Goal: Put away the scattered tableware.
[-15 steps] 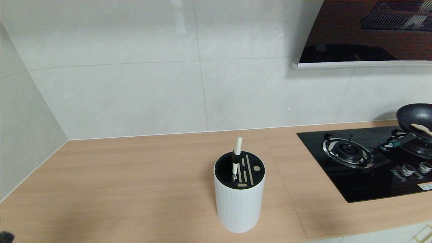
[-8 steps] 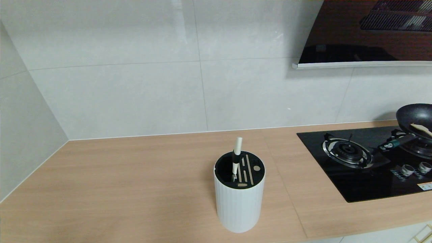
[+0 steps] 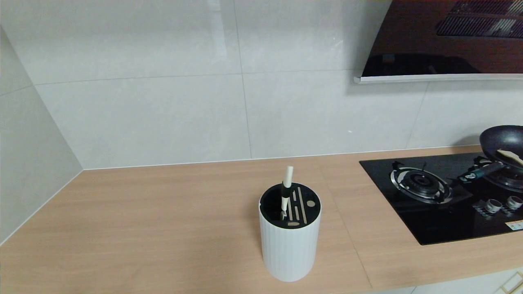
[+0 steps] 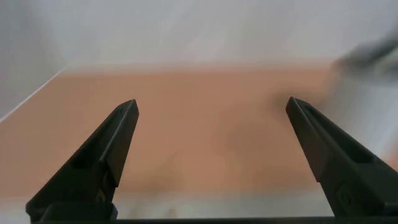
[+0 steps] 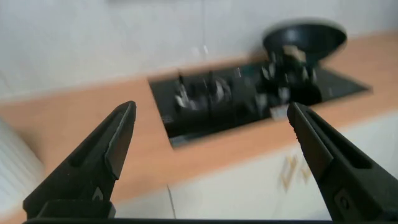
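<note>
A white ribbed cylindrical holder (image 3: 290, 241) with a black slotted top stands on the wooden counter (image 3: 163, 220) near its front edge. One utensil with a cream and black handle (image 3: 287, 183) stands upright in it. In the left wrist view my left gripper (image 4: 211, 109) is open over bare counter (image 4: 205, 124), with nothing between its fingers. In the right wrist view my right gripper (image 5: 211, 112) is open, facing the stove (image 5: 249, 99) from beyond the counter's front edge, and holds nothing.
A black gas stove (image 3: 445, 196) fills the counter's right end, with a black pan (image 3: 502, 143) on its far burner and knobs (image 3: 502, 203) at the front. A range hood (image 3: 441, 41) hangs above. Tiled walls close the back and left side.
A dark part at the head view's bottom left corner has dropped out of sight. The holder and utensil have not moved.
</note>
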